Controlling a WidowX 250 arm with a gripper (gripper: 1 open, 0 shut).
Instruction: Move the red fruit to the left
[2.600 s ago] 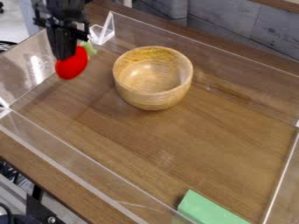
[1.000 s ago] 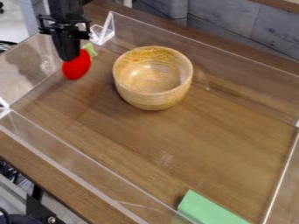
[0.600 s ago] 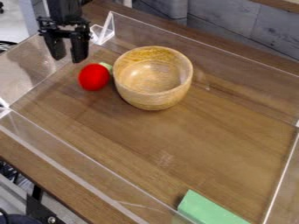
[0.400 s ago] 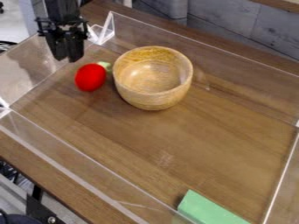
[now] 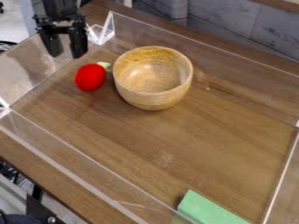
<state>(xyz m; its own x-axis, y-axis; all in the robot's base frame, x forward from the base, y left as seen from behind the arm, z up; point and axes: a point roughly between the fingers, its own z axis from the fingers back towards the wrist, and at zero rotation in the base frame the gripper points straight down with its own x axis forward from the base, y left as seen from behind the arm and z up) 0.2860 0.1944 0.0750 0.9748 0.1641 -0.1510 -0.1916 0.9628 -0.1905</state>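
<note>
- The red fruit [image 5: 91, 77] lay on the wooden tray [image 5: 176, 144] near its far-left corner, just beside the wooden bowl [image 5: 153, 76].
- The gripper [image 5: 62, 40] hung above it, jaws open and empty.

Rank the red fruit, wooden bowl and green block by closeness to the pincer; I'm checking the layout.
From the pincer, at upper left:
1. red fruit, just below it.
2. wooden bowl, to the fruit's right.
3. green block, bottom right corner.

Wooden tabletop [image 5: 176, 149] — perhaps grey panelling [image 5: 251, 31] behind.
</note>
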